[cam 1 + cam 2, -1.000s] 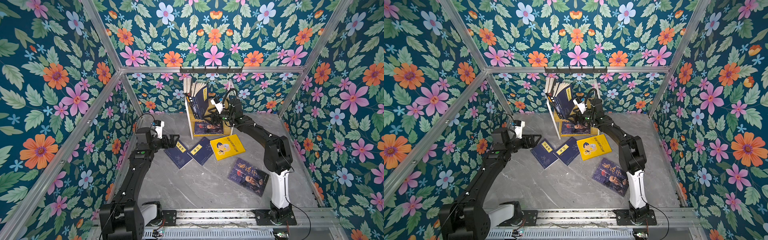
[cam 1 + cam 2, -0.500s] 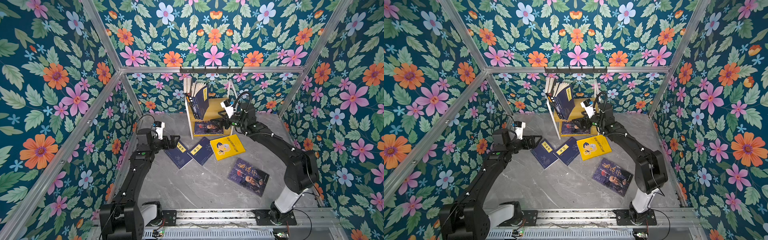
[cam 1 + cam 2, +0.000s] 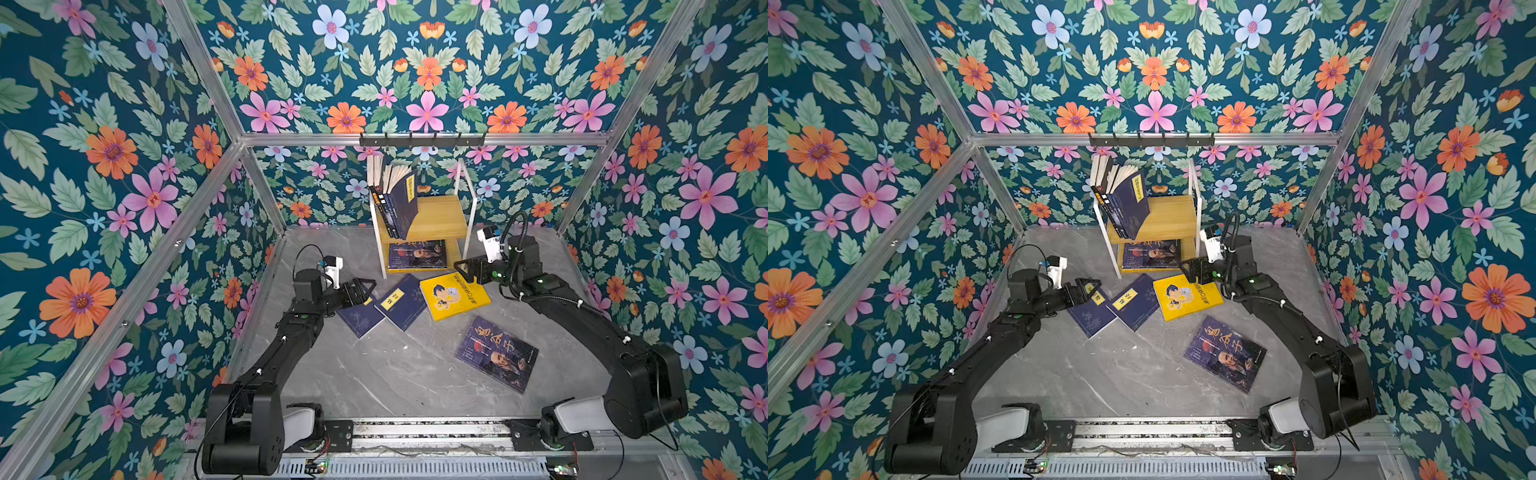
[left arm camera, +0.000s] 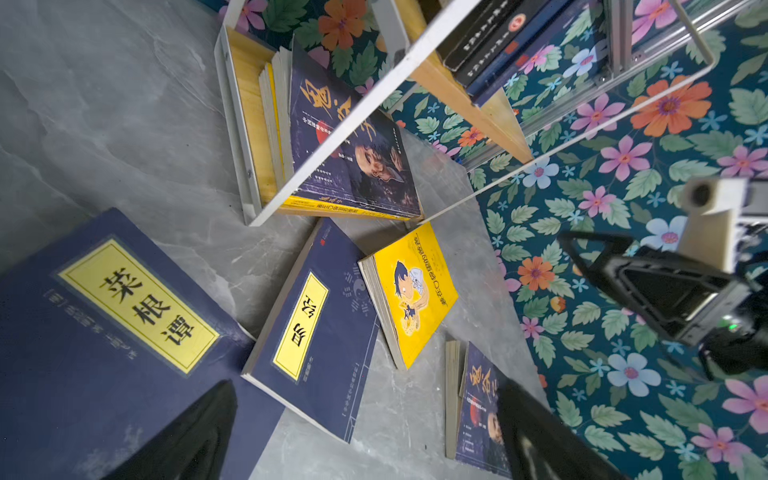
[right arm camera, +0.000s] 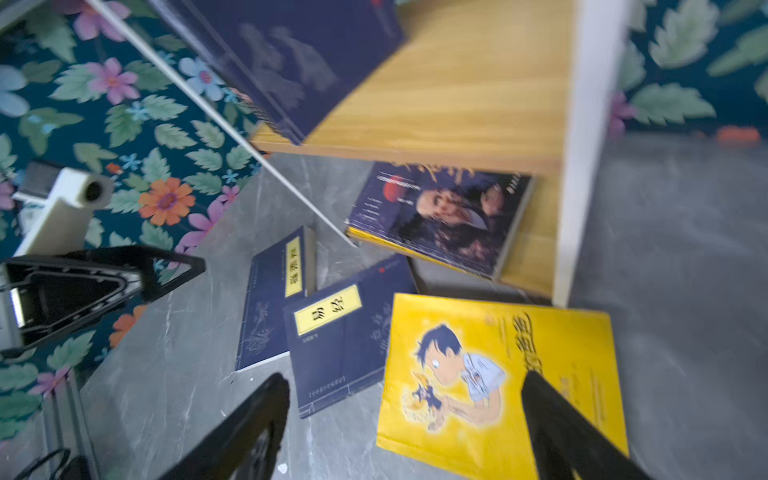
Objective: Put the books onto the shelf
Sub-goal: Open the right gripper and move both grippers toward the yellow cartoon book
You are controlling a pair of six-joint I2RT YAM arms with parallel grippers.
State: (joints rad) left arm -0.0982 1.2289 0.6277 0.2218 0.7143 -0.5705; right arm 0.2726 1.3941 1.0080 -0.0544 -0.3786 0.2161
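The shelf (image 3: 440, 216) stands at the back wall, with several books (image 3: 395, 199) leaning upright on its top board and a bearded-man book (image 3: 417, 254) lying flat on the lower one. On the floor in front lie two navy books (image 3: 359, 318) (image 3: 401, 301), a yellow book (image 3: 455, 295) and a purple-blue bearded-man book (image 3: 496, 353). My left gripper (image 3: 368, 289) hovers open over the leftmost navy book (image 4: 104, 316), holding nothing. My right gripper (image 3: 465, 268) is open just above the yellow book (image 5: 498, 374), beside the shelf's right leg; the jaws straddle the cover's cartoon figure.
A black hook rail (image 3: 422, 139) runs along the back frame bar above the shelf. Floral walls with aluminium posts (image 3: 257, 183) close in three sides. The arms' base rail (image 3: 415, 432) lines the front edge. Bare grey floor (image 3: 395, 374) lies between the books and the bases.
My right gripper has drawn back from the shelf and come down to the right, over the yellow book. The left arm has moved a little to the right.
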